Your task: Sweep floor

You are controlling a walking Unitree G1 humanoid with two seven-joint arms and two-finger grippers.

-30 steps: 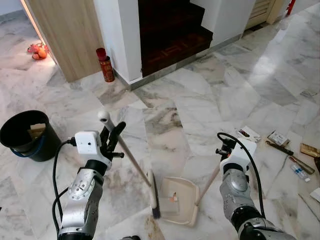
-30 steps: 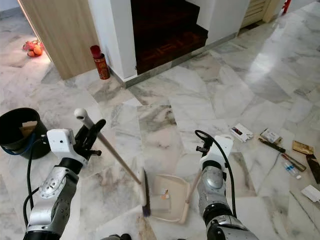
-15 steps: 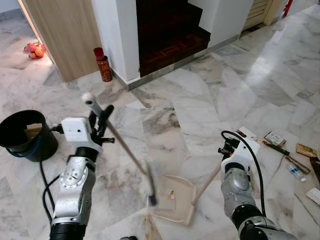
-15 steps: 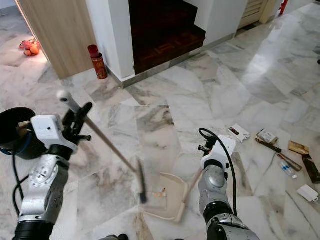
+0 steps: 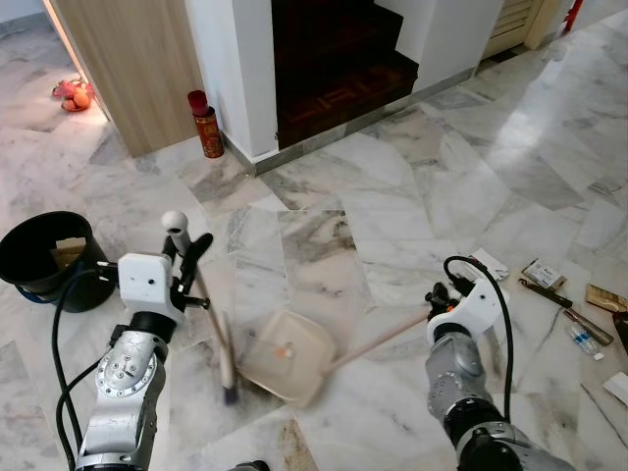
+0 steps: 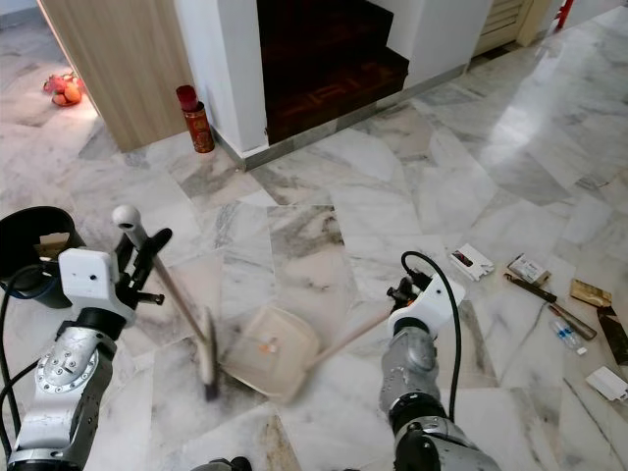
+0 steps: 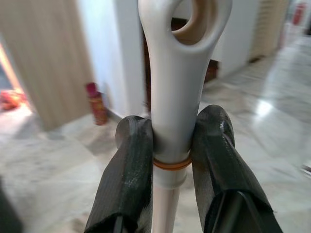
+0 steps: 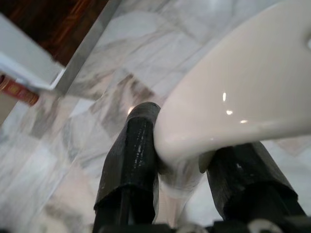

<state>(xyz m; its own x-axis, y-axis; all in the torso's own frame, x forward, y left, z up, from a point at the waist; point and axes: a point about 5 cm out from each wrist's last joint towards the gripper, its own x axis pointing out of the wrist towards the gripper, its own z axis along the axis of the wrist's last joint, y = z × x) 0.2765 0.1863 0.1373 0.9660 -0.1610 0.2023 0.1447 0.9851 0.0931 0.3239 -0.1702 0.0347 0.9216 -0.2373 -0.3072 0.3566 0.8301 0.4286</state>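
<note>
The left tool (image 5: 192, 257) sits at the lower left of the frame, its two black fingers (image 7: 127, 179) clamped on the white top of the broom (image 5: 201, 299) just below the hanging hole. The broom slants down to its dark brush head, blurred, on the marble floor (image 5: 392, 196) at lower centre. Just beside the brush lies the cream dustpan (image 5: 286, 355), blurred too, with a small orange scrap inside. Its long handle runs to the right tool (image 5: 434, 304) at the lower right, whose fingers (image 8: 130, 160) are closed on the handle's end. A black bucket (image 5: 44, 257) stands at the left edge, a red can (image 5: 207, 126) by the white wall at upper left, and litter (image 5: 549, 280) lies scattered at the right edge.
</note>
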